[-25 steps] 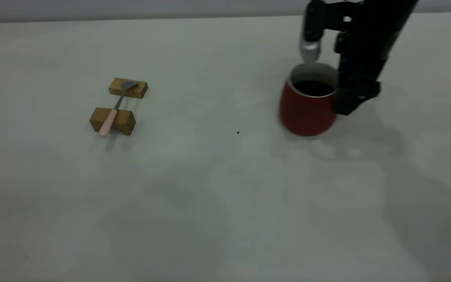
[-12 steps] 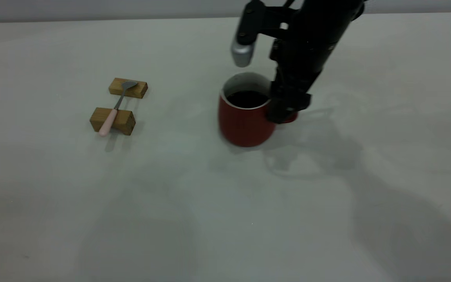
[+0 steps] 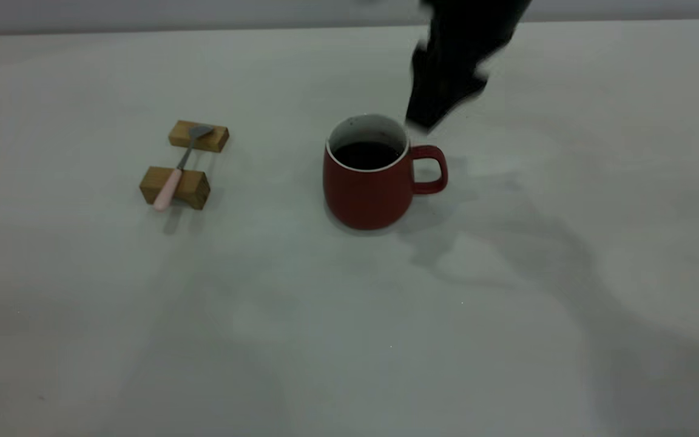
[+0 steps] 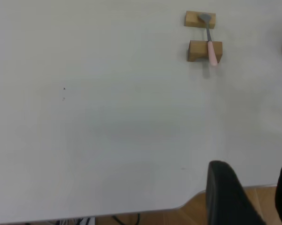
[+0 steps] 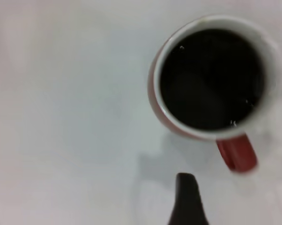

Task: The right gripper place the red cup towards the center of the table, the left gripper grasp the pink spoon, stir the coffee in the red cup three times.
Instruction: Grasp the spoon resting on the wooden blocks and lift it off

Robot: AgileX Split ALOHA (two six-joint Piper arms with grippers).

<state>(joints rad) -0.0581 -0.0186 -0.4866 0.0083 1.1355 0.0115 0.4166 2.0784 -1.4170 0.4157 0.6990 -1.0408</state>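
A second ago my right gripper (image 3: 425, 118) was wide open at the handle of the red cup (image 3: 366, 188) far out on my side; half a second ago I was still on that handle as the cup came in toward the middle. Now I am off it. The cup stands upright on the table (image 3: 349, 315) near its centre, handle pointing toward my side and fully bare, and my claw is lifted up and behind the handle, clear of it. It holds nothing; my jaws are spread wide, though the exterior view blurs them and my own wrist view shows only one dark fingertip (image 5: 187, 197) above the tabletop.

The coffee (image 5: 211, 79) sits dark and level inside the white rim, with no spill visible around the base, so I judge the placing step done.

What remains belongs to the left gripper (image 4: 248, 197), parked at the near table edge, jaws apart and empty. The pink spoon (image 3: 175, 170) lies untouched across the two wooden blocks (image 3: 175, 187), well left of the cup, its grey bowl on the farther block.
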